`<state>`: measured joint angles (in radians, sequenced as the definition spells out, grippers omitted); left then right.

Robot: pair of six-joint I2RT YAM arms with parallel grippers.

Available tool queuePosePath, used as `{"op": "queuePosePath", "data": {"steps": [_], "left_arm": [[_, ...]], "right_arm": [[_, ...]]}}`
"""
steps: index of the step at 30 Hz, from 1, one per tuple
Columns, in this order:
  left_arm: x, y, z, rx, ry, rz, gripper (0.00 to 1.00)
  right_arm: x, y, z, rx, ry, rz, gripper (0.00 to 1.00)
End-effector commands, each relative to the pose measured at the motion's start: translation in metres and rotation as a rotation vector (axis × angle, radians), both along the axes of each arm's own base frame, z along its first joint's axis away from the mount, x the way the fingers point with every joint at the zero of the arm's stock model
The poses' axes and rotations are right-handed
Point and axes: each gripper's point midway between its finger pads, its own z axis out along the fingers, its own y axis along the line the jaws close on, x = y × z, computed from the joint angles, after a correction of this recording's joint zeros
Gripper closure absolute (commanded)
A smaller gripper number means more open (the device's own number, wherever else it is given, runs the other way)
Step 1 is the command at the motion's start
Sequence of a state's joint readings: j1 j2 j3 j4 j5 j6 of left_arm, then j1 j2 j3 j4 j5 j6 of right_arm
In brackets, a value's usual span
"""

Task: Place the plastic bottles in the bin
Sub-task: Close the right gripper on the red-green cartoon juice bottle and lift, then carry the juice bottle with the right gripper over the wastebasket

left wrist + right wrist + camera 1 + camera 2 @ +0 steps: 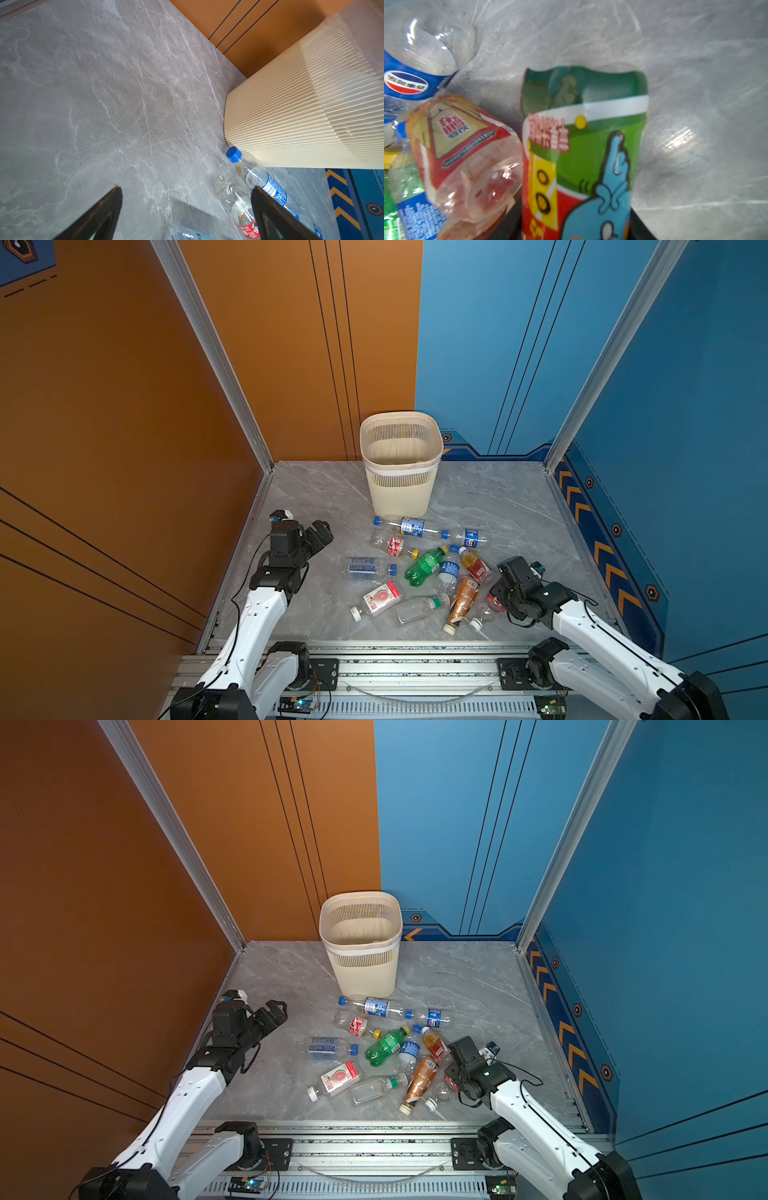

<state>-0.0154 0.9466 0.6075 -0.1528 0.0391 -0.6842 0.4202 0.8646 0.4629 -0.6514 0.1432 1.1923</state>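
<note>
Grey marble tabletop [316, 497]: the plastic bottles [428, 564] lie scattered just before the bin [401, 493]. Right fingers [512, 226] are closing around a green-labelled bottle [583, 145] — likely readying its lift binward; left fingers [99, 218] hang spread and empty, probably leaving room.

Grey marble-patterned table [316, 497] enclosed by an orange wall panel [124, 406] and blue wall panels [478, 344] (the latter edged low down by an orange chevron strip [603, 552]), with an aluminium rail [415, 668] along its near edge.

bottles [426, 566] crowd centre, table [316, 497] bare beside bin [401, 493]
</note>
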Motion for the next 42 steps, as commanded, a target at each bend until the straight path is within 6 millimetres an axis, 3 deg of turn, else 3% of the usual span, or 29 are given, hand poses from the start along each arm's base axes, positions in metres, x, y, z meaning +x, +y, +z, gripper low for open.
{"op": "queuePosePath", "data": {"steps": [1, 9, 16, 20, 28, 33, 37, 42], "left_arm": [[-0.001, -0.001, -0.008, -0.028, 0.015, -0.003, 0.02], [-0.003, -0.001, -0.011, -0.038, 0.023, -0.001, 0.02], [-0.006, -0.001, -0.014, -0.044, 0.036, 0.001, 0.02], [-0.010, -0.001, -0.017, -0.044, 0.048, 0.002, 0.02], [-0.016, -0.001, -0.019, -0.061, 0.045, 0.008, 0.02], [-0.025, -0.002, -0.028, -0.072, 0.080, 0.009, 0.02], [-0.031, -0.003, -0.033, -0.083, 0.094, 0.010, 0.02], [-0.036, -0.001, -0.032, -0.077, 0.096, 0.011, 0.02]], "right_arm": [[-0.002, -0.020, 0.021, -0.066, -0.016, -0.008, 0.45], [0.013, -0.052, 0.085, -0.094, -0.111, -0.042, 0.47], [0.060, -0.037, 0.169, -0.090, -0.297, 0.020, 0.48], [0.097, -0.001, 0.216, -0.069, -0.432, 0.097, 0.48], [0.191, 0.122, 0.320, 0.022, -0.696, 0.333, 0.48], [0.236, 0.183, 0.370, 0.111, -0.807, 0.430, 0.48], [0.268, 0.213, 0.381, 0.142, -0.839, 0.456, 0.48], [0.303, 0.236, 0.372, 0.172, -0.842, 0.451, 0.49]]}}
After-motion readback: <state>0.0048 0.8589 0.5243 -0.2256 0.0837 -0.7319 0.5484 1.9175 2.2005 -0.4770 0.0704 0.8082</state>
